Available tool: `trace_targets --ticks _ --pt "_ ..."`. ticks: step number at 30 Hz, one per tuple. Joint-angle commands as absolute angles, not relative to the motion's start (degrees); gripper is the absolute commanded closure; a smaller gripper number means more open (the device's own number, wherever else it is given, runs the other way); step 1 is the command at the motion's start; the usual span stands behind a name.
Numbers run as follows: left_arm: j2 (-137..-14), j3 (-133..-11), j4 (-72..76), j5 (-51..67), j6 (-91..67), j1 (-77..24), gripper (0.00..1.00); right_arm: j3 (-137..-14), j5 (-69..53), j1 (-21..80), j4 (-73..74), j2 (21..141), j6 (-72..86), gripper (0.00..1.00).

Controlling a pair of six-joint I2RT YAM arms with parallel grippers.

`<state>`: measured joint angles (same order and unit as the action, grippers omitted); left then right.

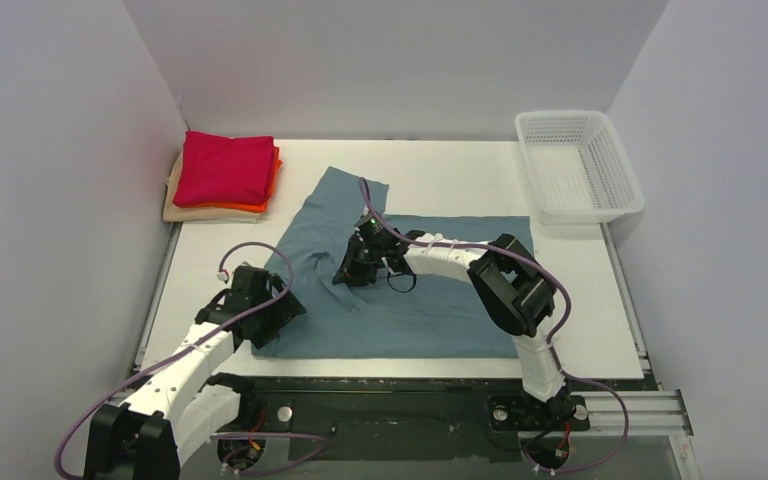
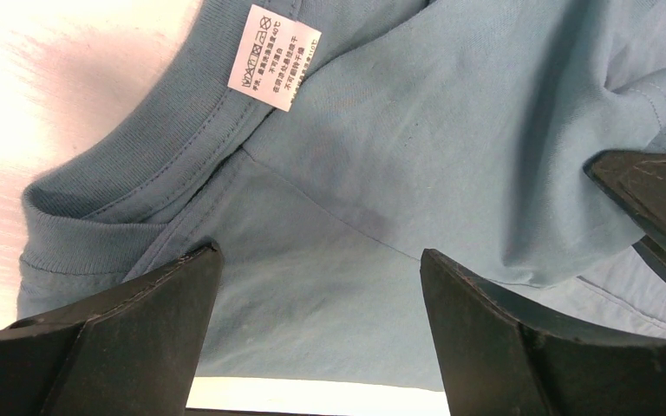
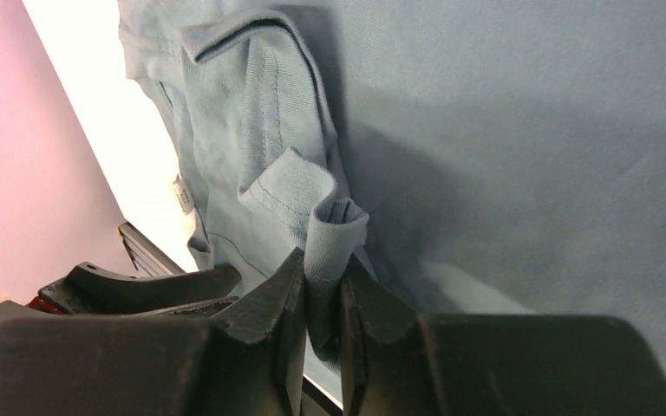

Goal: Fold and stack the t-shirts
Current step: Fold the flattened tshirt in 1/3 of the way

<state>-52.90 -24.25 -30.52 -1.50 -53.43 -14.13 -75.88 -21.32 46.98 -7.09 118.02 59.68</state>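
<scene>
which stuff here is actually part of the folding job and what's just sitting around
Part of the job:
large teal-blue cotton t-shirt, a bunched bit pinched in the right pincer, left pincer open above its collar
folded crimson-red t-shirt, top of the stack
folded orange t-shirt under it
folded beige t-shirt at the bottom

Just lying about:
white plastic mesh basket, back right

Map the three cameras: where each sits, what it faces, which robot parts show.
Top external: high behind the robot, looking down on the table; left hand and right hand show.
Left wrist: close over the teal t-shirt collar; left hand open.
Right wrist: low over it; right hand shut on a fold.
Shared: both wrist views catch the care label.
</scene>
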Motion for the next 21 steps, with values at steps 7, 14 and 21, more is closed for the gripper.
trace_targets --ticks 7,14,21 --pt "-53.6 -25.3 -31.9 -2.9 -52.3 -13.7 0.04 -82.7 -8.4 47.5 9.5 115.5 48.0 0.90" --pt "-53.5 -25.3 -32.6 -3.5 -52.4 -13.7 0.04 -85.1 6.0 47.9 19.7 113.7 42.6 0.79" --pt "-53.8 -25.8 -33.2 -4.0 -52.6 -13.7 0.04 -87.9 25.6 48.2 26.2 110.4 39.4 0.64"
